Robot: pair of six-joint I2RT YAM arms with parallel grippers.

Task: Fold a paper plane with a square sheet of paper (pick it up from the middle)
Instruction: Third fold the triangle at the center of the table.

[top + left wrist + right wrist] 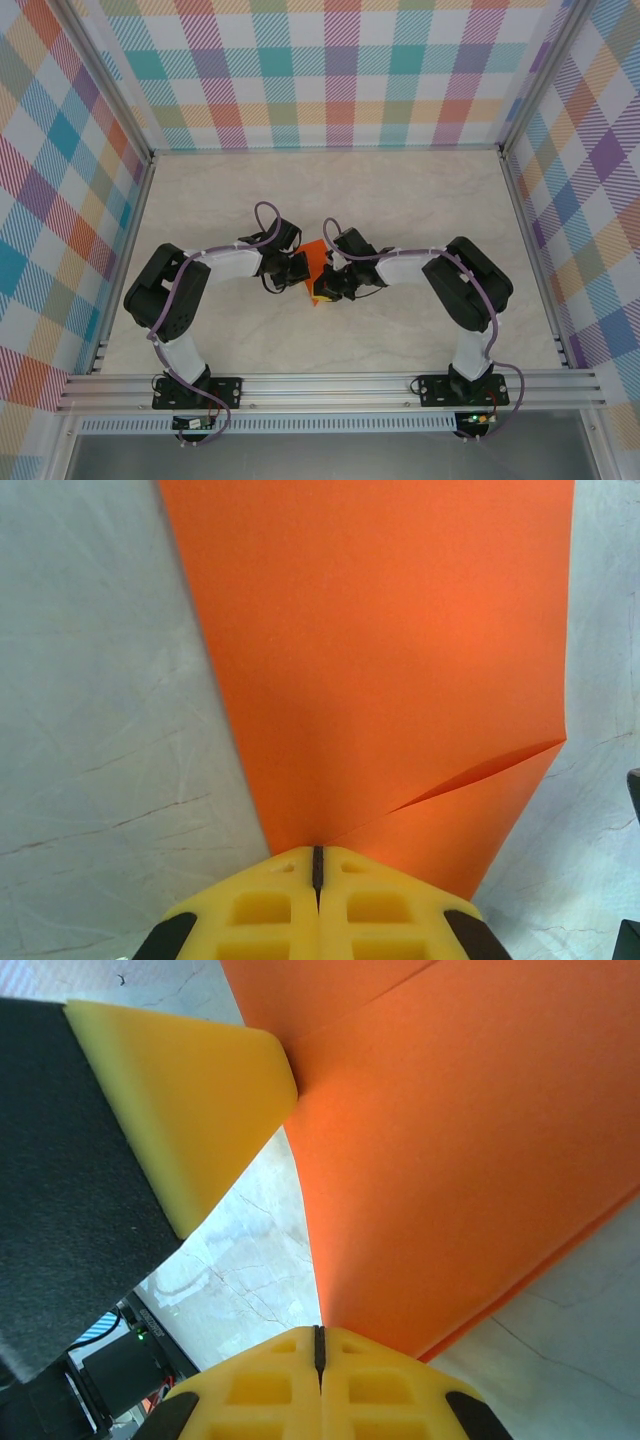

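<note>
Top external view: folded orange paper (316,256) sits at mid-bench (420,200), between the two arms. Its long axis runs roughly near to far, and I cannot tell which end is the nose. The left gripper (302,272) and right gripper (326,284) meet it from opposite sides. Each is clamped on the paper's edge, and the paper fans out away from both.

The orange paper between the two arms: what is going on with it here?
Both arms reach in to the middle of the table and hold the orange sheet of paper between them. The left gripper and the right gripper are each shut on it. The sheet is partly folded: one layer lies over another with a slanted edge. It is not yet a finished plane.
</note>
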